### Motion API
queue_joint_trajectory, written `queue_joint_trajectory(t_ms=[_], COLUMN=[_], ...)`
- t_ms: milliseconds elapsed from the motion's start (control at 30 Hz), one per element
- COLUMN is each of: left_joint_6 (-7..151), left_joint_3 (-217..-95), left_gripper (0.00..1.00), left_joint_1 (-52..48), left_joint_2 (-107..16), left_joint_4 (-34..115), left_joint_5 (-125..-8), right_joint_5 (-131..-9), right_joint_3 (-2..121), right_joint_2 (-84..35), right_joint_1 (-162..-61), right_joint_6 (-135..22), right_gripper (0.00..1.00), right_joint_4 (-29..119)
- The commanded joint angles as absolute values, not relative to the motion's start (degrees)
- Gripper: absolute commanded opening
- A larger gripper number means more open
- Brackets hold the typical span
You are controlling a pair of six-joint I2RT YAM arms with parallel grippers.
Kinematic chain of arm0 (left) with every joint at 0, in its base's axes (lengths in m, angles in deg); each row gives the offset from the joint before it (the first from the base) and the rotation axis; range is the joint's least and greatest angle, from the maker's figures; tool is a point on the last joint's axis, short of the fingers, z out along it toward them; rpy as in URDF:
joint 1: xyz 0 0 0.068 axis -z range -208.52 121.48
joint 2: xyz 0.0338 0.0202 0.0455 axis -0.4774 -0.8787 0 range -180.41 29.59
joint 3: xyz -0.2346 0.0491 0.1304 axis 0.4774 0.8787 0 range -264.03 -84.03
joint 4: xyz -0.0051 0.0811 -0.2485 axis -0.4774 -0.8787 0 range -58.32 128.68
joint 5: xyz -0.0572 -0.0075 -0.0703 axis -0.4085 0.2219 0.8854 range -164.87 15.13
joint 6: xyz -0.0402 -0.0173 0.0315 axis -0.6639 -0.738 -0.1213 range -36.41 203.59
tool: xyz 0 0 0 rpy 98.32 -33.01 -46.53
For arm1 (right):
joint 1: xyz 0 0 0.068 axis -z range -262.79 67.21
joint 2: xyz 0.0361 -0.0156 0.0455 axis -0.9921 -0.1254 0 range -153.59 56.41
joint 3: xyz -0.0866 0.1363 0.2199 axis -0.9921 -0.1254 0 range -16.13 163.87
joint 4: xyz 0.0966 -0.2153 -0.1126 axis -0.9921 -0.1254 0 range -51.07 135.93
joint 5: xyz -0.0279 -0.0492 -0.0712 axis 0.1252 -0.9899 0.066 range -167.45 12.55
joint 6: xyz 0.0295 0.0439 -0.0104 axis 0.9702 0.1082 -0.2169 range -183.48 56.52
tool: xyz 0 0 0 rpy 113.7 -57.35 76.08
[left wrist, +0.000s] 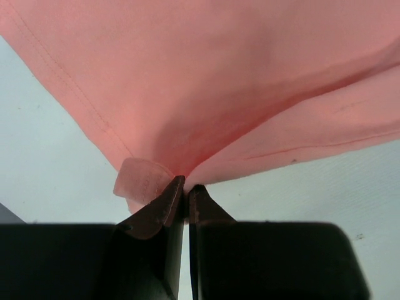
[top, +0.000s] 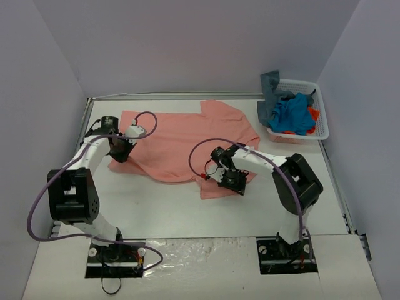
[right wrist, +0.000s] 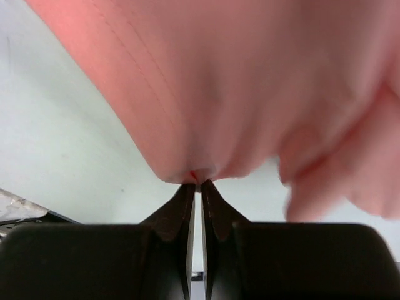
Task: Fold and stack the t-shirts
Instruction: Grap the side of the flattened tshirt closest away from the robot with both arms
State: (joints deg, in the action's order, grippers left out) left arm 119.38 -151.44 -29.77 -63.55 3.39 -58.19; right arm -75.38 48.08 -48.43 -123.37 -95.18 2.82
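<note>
Looks like the shirt still getting flattened. Got the pink shirt spread toward the far edge of the table, pinched at its left corner by the left gripper and at its near edge by the right gripper, both clamped tight. Next, probably: let go on the left, take a new hold. Leaving the other shirts in the basket, far-right corner.

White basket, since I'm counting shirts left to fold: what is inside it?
Bright blue t-shirt on top, orange-red one beside it, grey-blue one draped over the basket rim. Anything underneath is covered.

Bright, even light — right wrist view blurred.
</note>
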Motion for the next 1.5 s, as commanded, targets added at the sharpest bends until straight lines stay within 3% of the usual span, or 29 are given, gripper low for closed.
queue_joint_trajectory(t_ms=[0, 333, 733, 867, 1000, 1133, 1267, 1467], left_joint_6=[121.38, 124.29, 124.29, 122.97, 125.51, 130.69, 135.44, 140.53], left_joint_3=[-150.91, -140.55, -130.44, -127.89, -125.6, -125.25, -126.04, -123.32], left_gripper=[0.02, 0.02, 0.02, 0.03, 0.17, 0.23, 0.26, 0.23], left_joint_1=[-29.13, -26.14, -26.14, -26.14, -26.14, -26.06, -26.14, -26.32], left_joint_2=[-57.34, -43.81, -34.92, -32.91, -32.55, -32.37, -29.83, -28.5], left_joint_4=[0.72, -1.84, -0.52, 0.44, -0.42, -5.78, -9.84, -0.72], left_joint_5=[-57.38, -61.07, -64.41, -64.94, -63.64, -59.16, -57.73, -65.9], right_joint_5=[-71.39, -70.24, -70.59, -71.82, -72.08, -71.65, -71.03, -70.68], right_joint_3=[50.49, 46.37, 45.22, 45.75, 45.31, 45.57, 45.66, 44.61], right_joint_2=[-39.14, -19.99, -8.9, -8.54, -8.98, -9.85, -10.82, -12.41], right_joint_1=[-118.84, -117.25, -114.44, -113.47, -113.03, -112.59, -112.06, -111.01], right_joint_6=[-95.29, -90.99, -89.23, -89.23, -89.49, -89.58, -89.23, -89.05], right_gripper=[0.0, 0.0, 0.0, 0.0, 0.0, 0.0, 0.0, 0.0], right_joint_4=[-1.09, -5.04, -9.17, -10.23, -10.14, -10.06, -9.53, -8.12])
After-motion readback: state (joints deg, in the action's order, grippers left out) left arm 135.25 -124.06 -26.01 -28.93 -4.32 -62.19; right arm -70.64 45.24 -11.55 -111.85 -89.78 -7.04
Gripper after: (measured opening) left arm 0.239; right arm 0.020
